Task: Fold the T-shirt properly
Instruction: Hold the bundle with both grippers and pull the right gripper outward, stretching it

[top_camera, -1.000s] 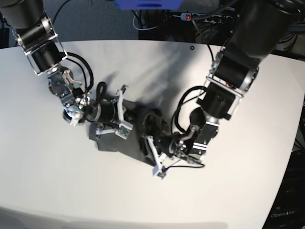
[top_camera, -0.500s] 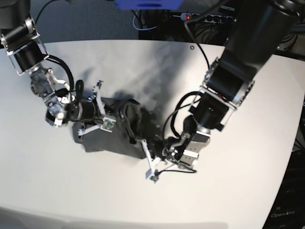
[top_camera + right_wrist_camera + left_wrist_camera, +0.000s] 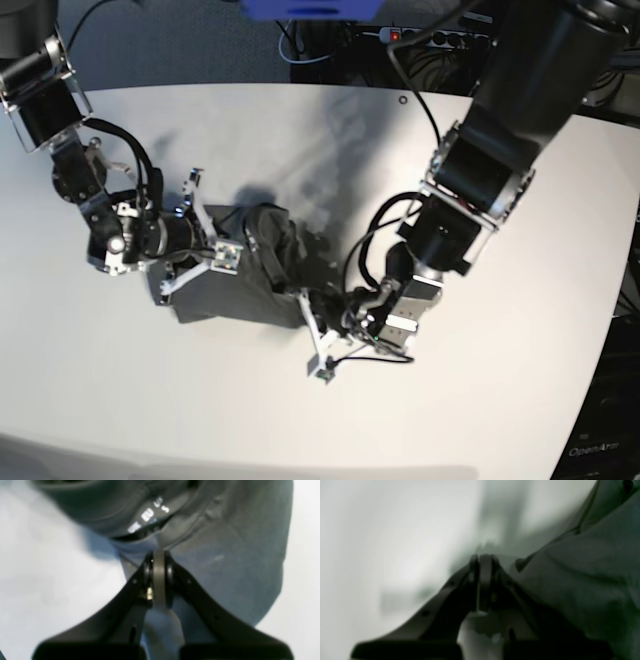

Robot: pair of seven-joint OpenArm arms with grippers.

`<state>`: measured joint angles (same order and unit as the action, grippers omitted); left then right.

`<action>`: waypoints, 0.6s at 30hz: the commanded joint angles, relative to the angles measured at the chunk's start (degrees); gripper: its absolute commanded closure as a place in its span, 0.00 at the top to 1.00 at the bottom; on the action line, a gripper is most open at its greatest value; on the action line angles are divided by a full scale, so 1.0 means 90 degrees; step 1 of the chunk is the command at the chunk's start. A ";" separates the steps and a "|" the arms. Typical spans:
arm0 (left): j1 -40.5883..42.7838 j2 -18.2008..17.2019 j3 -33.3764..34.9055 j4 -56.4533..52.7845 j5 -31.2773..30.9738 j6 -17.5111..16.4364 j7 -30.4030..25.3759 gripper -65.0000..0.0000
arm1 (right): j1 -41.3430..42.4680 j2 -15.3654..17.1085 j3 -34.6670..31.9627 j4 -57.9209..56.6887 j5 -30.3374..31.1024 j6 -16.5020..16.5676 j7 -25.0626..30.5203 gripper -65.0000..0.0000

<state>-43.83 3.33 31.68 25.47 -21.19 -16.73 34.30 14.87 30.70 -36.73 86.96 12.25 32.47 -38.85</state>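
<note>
The dark grey T-shirt (image 3: pixel 245 290) lies bunched in a crumpled heap on the white table (image 3: pixel 120 380), between my two arms. My right gripper (image 3: pixel 206 264) comes in from the left. In the right wrist view it (image 3: pixel 158 553) is shut on the T-shirt (image 3: pixel 225 567) at a seam just below the white label print (image 3: pixel 147 515). From the right, my left gripper (image 3: pixel 297 297) sits at the heap's lower right edge. Its wrist view is blurred: it (image 3: pixel 483 557) is shut, with the T-shirt (image 3: pixel 582 580) running up to the fingertips.
A power strip with cables (image 3: pixel 400 35) and a blue object (image 3: pixel 310 8) sit beyond the table's far edge. The table's curved right edge (image 3: pixel 612 330) is near my left arm. A small dark hole (image 3: pixel 403 99) marks the tabletop at the back.
Both arms have moved left across the table, and the T-shirt has shifted left with them. Both grippers stayed shut.
</note>
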 commanded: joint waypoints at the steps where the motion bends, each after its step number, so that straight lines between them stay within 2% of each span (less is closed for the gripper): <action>1: -0.0233 0.0025 -0.0009 0.0066 -0.0034 -0.0041 -0.0017 0.03 | 0.0120 0.0101 0.0208 0.0062 -0.0008 -0.0028 0.0073 0.00; 3: -0.0224 -0.0033 -0.0009 0.0076 -0.0073 -0.0129 0.0169 0.03 | -0.0046 0.0257 0.0501 0.0052 -0.0008 -0.0028 0.0121 0.00; 6: -0.0224 -0.0121 -0.0077 0.0202 -0.0092 -0.0861 0.0667 0.03 | -0.0134 0.0355 0.0794 0.0062 -0.0008 -0.0028 0.0121 0.00; 8: -0.0136 -0.0131 -0.0077 0.0525 -0.0073 -0.1223 0.1068 0.03 | -0.0173 0.0462 0.0911 0.0052 -0.0018 -0.0028 0.0121 0.00; 10: 0.0050 -0.0219 -0.0067 0.1033 -0.0034 -0.1272 0.1429 0.03 | -0.0231 0.0521 0.0921 0.0043 -0.0018 -0.0028 0.0121 0.00; 15: 0.0538 -0.0746 -0.0096 0.3025 -0.0044 -0.1262 0.2347 0.03 | -0.0397 0.0501 0.0941 0.0052 -0.0262 -0.0028 0.0141 0.00; 18: 0.0577 -0.0854 -0.0204 0.3572 -0.0034 -0.1262 0.2806 0.03 | -0.0466 0.0462 0.0941 0.0150 -0.0458 -0.0028 0.0141 0.00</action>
<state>-36.99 -4.91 29.98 56.73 -20.71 -27.81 59.70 9.76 34.17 -28.93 87.24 7.81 32.47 -38.33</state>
